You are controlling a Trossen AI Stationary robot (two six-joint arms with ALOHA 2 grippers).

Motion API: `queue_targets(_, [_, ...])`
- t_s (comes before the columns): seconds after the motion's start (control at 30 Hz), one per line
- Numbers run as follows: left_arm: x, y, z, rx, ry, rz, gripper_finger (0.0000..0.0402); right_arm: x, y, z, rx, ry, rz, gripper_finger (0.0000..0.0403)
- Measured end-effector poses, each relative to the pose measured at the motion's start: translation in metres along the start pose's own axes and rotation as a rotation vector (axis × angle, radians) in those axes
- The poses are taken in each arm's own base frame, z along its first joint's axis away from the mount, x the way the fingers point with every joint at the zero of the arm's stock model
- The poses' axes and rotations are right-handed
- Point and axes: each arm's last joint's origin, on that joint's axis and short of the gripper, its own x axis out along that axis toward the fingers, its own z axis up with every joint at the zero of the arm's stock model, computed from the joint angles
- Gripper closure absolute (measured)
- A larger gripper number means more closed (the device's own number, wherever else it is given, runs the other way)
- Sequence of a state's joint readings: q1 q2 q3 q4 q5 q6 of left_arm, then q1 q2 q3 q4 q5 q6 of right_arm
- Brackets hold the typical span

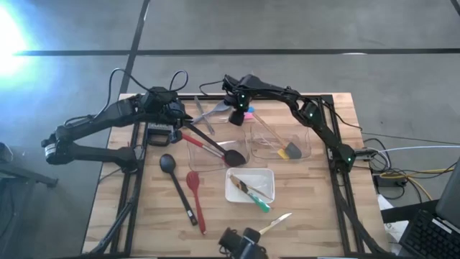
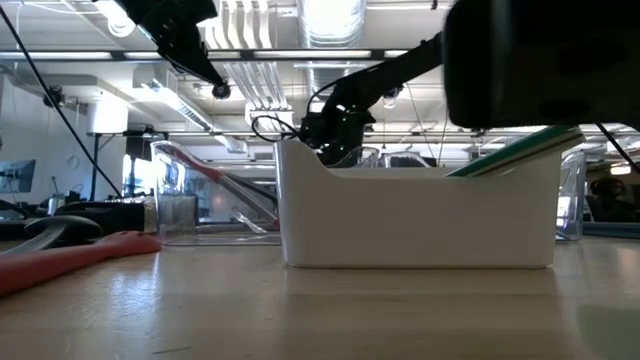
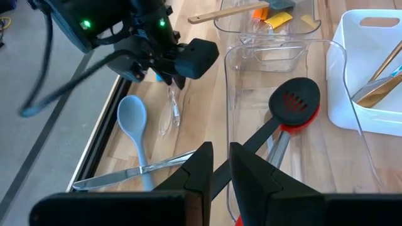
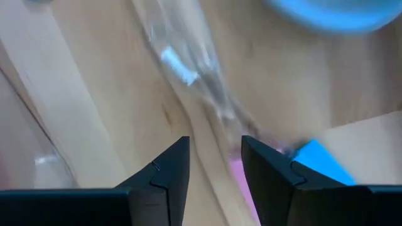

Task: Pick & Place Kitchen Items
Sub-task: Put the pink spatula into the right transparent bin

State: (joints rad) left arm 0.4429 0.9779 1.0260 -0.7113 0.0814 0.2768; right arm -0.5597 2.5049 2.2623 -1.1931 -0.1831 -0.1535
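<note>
no text, label, brand, number or sign could be read on anything on or around the table.

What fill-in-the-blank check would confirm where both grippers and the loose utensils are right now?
1. The left gripper is shut on the handle of the ___ slotted spatula.
2. The right gripper hangs over the table with its jaws ___.
3. The red spoon lies between the black ladle and the white ___.
Missing words: black; open; tray.
</note>
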Motion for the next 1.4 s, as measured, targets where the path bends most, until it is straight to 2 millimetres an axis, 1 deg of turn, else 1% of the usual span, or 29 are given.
queue_targets(0.1, [0.000,0.000,0.000,0.001,0.000,0.000,0.0344,0.003,-0.004,-0.004,-0.017,0.037,0.008,0.0274])
queue_targets(0.43, [0.000,0.000,0.000,0.003,0.000,0.000,0.0344,-0.002,-0.025,-0.012,0.011,0.085,-0.042,0.0280])
queue_targets(0.6, [0.000,0.000,0.000,0.012,0.000,0.000,0.0344,-0.004,-0.029,-0.014,0.002,0.098,-0.055,0.0280])
queue_targets(0.73, [0.000,0.000,0.000,0.015,0.000,0.000,0.0344,-0.004,-0.032,-0.015,-0.021,0.125,-0.164,0.0280])
queue_targets(0.8, [0.000,0.000,0.000,0.015,0.000,0.000,0.0344,-0.004,-0.033,-0.016,-0.021,0.137,-0.192,0.0280])
queue_targets(1.07, [0.000,0.000,0.000,0.015,0.002,-0.001,0.0344,0.004,-0.034,-0.022,-0.022,0.168,-0.162,0.0280])
queue_targets(1.4, [0.000,0.000,-0.001,0.013,0.007,-0.002,0.0344,0.005,-0.032,-0.026,-0.032,0.185,-0.064,0.0280])
